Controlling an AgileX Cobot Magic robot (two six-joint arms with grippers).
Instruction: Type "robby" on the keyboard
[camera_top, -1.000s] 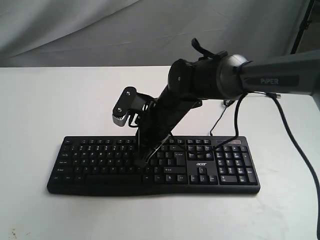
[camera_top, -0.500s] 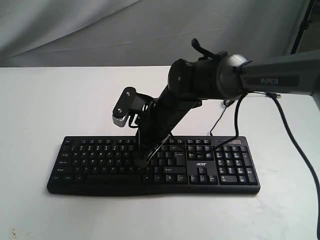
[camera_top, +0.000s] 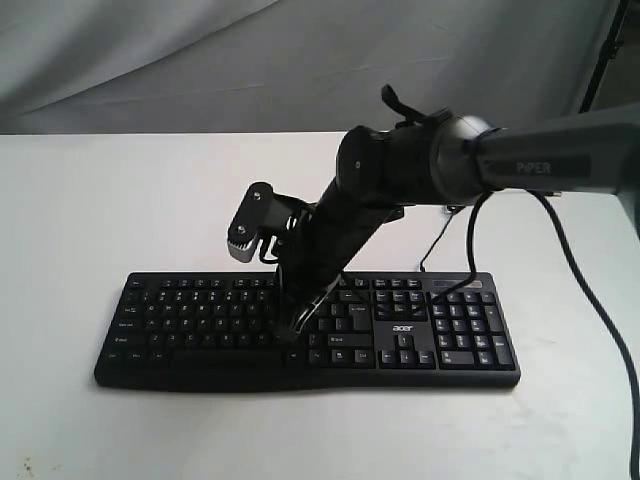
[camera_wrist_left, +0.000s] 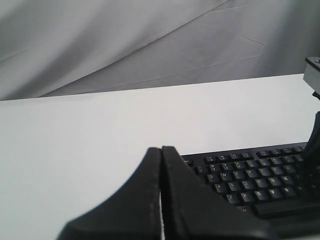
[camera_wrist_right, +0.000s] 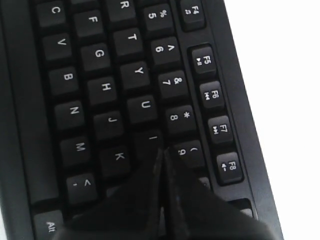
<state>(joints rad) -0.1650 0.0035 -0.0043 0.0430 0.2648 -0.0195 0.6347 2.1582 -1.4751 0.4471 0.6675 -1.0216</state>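
The black keyboard lies flat on the white table, with its "acer" logo towards the right. My right gripper reaches down across the middle and stands shut with nothing in it. Its tip is over the right part of the letter block. In the right wrist view the shut tip sits at the edge of the I key, beside the 9 key. The fingers hide the keys behind them. Whether the tip presses a key I cannot tell. My left gripper is shut and empty, held off the keyboard's left end.
A thin black cable runs from the keyboard's back right over the table. A grey cloth backdrop hangs behind. The right arm's thick cable drapes down at the right side.
The right arm has dipped a little, bringing its shut tip lower towards the keys. The keyboard has not moved.
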